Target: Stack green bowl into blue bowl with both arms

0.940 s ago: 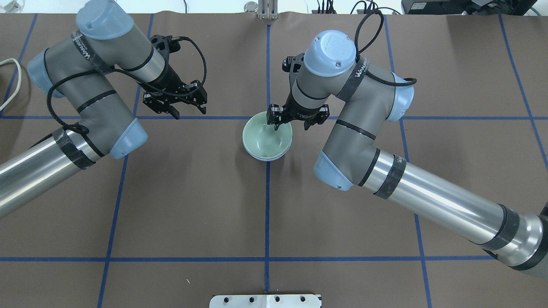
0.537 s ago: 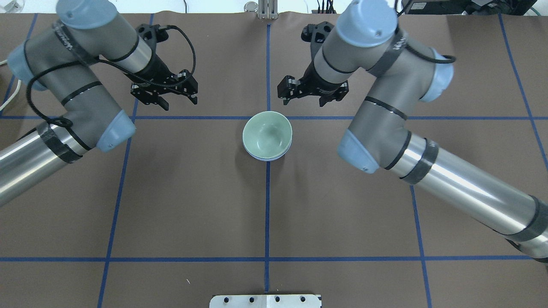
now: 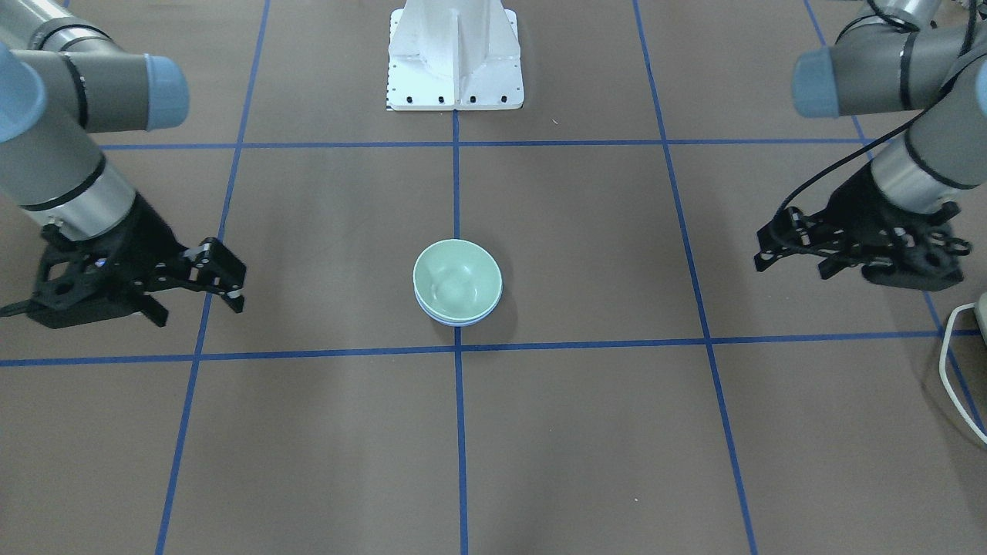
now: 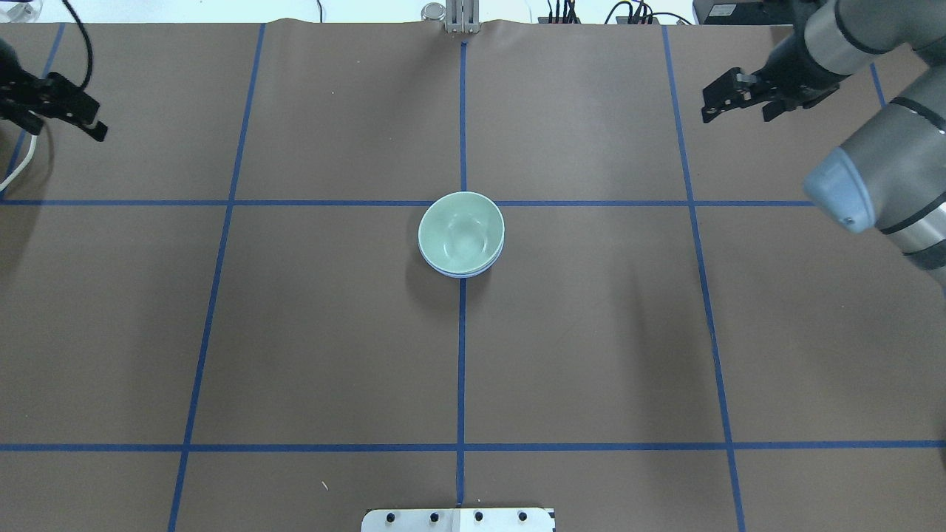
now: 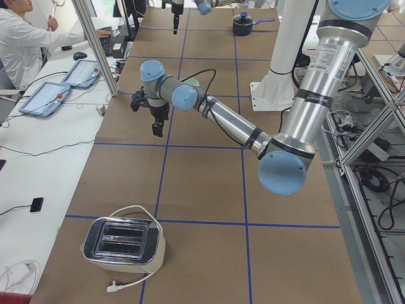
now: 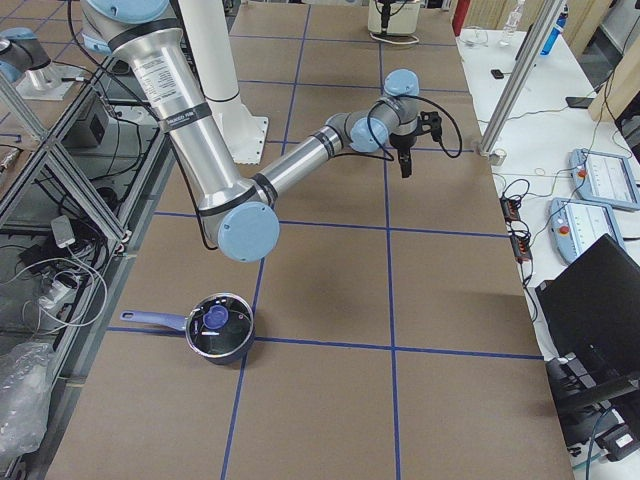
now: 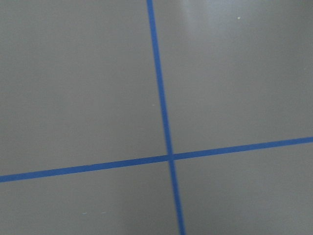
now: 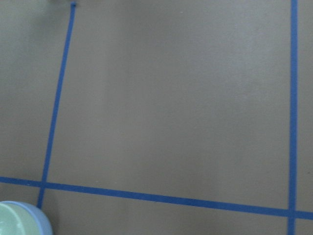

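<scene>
Two black two-finger grippers, both empty, fingers spread apart: right gripper (image 4: 737, 117) upper right of overhead frame, left gripper (image 3: 792, 270) right edge of front-facing frame. Two bowls, one stack, frame centre on brown table (image 4: 332, 332): small round pale mint-green plastic bowl (image 4: 460, 233) nested in small round periwinkle-blue plastic bowl (image 4: 458, 275), only blue rim showing. Both grippers well apart from stack.

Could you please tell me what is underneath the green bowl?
The blue bowl sits under the green bowl, which nests inside it. Only a crescent of blue rim shows; its interior and base are covered.
</scene>
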### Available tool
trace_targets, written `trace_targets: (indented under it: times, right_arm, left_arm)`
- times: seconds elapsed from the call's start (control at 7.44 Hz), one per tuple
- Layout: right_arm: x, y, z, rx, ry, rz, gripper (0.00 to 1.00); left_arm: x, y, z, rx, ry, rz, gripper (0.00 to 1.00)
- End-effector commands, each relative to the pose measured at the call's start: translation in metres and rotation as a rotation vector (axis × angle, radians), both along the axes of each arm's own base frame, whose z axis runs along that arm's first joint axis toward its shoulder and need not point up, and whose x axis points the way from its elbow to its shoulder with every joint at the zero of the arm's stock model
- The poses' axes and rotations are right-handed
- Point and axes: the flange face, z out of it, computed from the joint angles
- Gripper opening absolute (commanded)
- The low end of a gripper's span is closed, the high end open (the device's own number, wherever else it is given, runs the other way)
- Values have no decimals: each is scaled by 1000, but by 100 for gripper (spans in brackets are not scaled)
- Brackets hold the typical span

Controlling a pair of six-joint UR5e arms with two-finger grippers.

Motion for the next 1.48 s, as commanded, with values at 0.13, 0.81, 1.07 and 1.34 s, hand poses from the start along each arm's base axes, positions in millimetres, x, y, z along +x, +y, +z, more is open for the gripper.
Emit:
trace_targets:
  times: [0.13, 0.81, 1.07, 1.34]
  right_arm:
    - [122, 37, 122, -27, 146, -96, 100]
    - [196, 103, 218, -202, 91, -53, 100]
    - [205, 114, 228, -225, 83, -39, 100]
    - [205, 114, 228, -222, 82, -39, 100]
  left_arm:
    - [-89, 27, 92, 22, -61, 48, 98]
    - [-169, 75, 217, -36, -83, 85, 98]
    - [-169, 76, 219, -49, -83, 79, 98]
    - [-170, 76, 221, -55, -81, 75, 98]
